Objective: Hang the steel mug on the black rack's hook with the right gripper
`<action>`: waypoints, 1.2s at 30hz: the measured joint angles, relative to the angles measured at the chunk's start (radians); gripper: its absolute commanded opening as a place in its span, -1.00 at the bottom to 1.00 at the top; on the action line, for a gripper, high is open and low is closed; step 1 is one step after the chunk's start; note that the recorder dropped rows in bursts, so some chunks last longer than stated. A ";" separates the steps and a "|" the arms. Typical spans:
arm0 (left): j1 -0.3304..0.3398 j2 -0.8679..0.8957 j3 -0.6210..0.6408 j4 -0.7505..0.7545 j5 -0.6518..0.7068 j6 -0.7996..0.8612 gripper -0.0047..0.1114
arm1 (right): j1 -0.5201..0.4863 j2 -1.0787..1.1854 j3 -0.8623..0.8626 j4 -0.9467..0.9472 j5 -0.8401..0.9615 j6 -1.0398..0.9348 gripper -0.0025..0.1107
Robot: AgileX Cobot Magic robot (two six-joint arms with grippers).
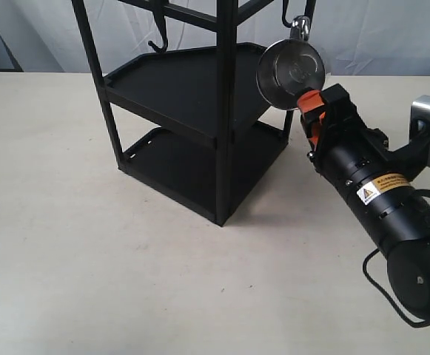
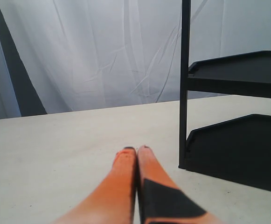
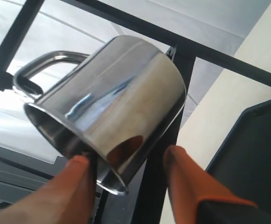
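Note:
The steel mug (image 1: 290,65) hangs at the black rack's (image 1: 226,111) upper right corner, base facing the exterior camera. Its handle (image 1: 300,28) is looped over the hook (image 1: 287,15). In the right wrist view the mug (image 3: 112,102) lies tilted, and a dark hook tip (image 3: 30,86) sits inside its handle. My right gripper (image 1: 312,111) is just below the mug and open. Its orange fingers (image 3: 182,177) straddle the mug's rim, one close to the rim and the other clearly apart. My left gripper (image 2: 137,150) is shut on nothing, well above the table, away from the rack.
A second hook (image 1: 159,41) hangs from the rack's crossbar at the upper left. The rack's two tray shelves (image 1: 177,85) are bare. The nearest rack post (image 2: 185,84) stands well away from the left gripper. Beige table (image 1: 89,259) spreads in front, with a white curtain behind.

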 measured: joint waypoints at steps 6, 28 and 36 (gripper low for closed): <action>0.000 0.000 0.000 0.000 0.000 0.000 -0.89 | 0.001 -0.026 0.023 -0.011 -0.002 0.000 -0.14; 0.000 0.000 0.000 0.000 0.000 0.000 -0.89 | 0.003 -0.031 0.125 -0.109 0.000 0.047 -0.15; 0.000 0.000 0.000 0.000 0.000 0.000 -0.89 | 0.003 -0.070 0.166 -0.313 -0.009 0.094 -0.77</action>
